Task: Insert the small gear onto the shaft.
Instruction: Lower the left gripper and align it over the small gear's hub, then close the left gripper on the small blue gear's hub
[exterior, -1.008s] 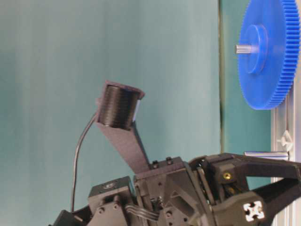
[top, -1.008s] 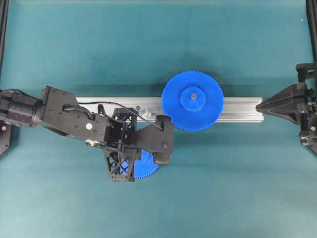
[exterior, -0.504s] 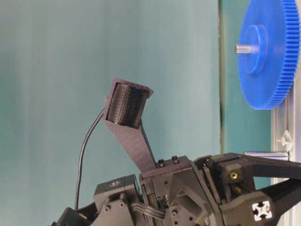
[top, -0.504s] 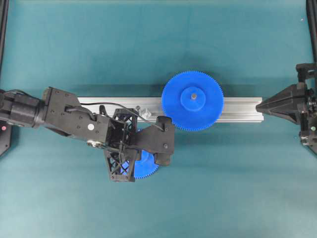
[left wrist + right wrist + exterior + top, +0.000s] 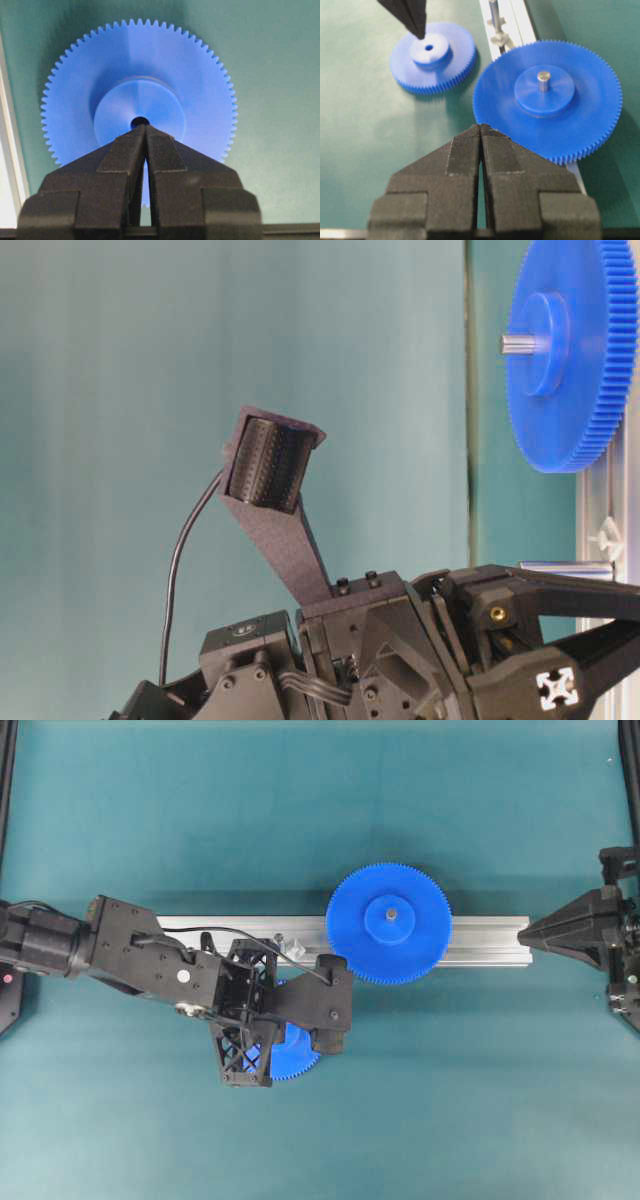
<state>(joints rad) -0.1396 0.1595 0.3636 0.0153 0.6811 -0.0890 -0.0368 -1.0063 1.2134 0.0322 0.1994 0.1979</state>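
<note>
Looking at this one, the left gripper [image 5: 145, 131] is hovering with its jaws pinched together on nothing, tips poised right at the raised hub of the small gear [image 5: 137, 95], just short of the dark centre hole. From the right wrist view those same tips are pointing down at the hub's near edge; whether they're actually touching plastic I can't tell.

So I'd say we're sitting in the approach-to-grasp step: the gear is lying flat on the teal mat [image 5: 450, 1100], not picked up yet. The shaft [image 5: 493, 12] is standing off to the gripper's side on the ribbed aluminium rail [image 5: 480, 940], close by but clearly apart from the gear, and it's bare. Next move, in my view, is calling for the jaws to spread and come down around the hub or across the rim before anything gets lifted.

The right gripper [image 5: 480, 131] is parked with its jaws together too, empty, with the larger blue gear [image 5: 547, 100] sitting just ahead of it on its own metal pin.

Texture-wise: the gears are looking like smooth matte blue plastic with fine crisp teeth, the shaft a thin shiny pin on a pale angular bracket, and the gripper fingers [image 5: 465, 150] black and finely ridged.
</note>
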